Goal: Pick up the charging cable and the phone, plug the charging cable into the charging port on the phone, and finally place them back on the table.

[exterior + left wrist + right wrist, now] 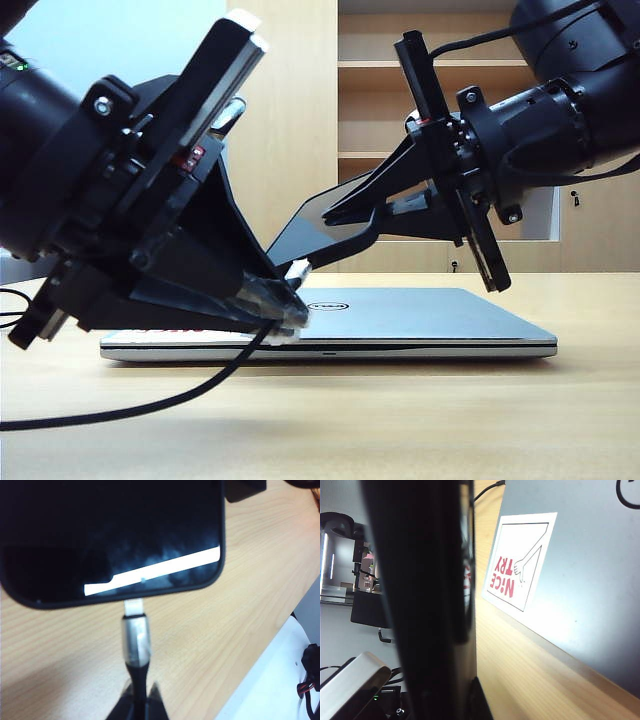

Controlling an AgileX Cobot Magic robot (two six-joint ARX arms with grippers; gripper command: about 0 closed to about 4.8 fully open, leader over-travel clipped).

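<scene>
Phone, thin flat glossy black rectangle (312,228), is hanging tilted above the pale wood-grain desk (400,420), clamped in right end effector (345,215) | thin black charging cable (136,647), pinched by left end effector (137,700), silver plug is meeting charging port (133,600) | step: insertion underway | next: pushing straight home.

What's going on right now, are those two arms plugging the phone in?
Left claw shut on the charging cable, plug tip at the phone edge. Right claw shut on the phone, above the laptop. Nothing blocking.
</scene>
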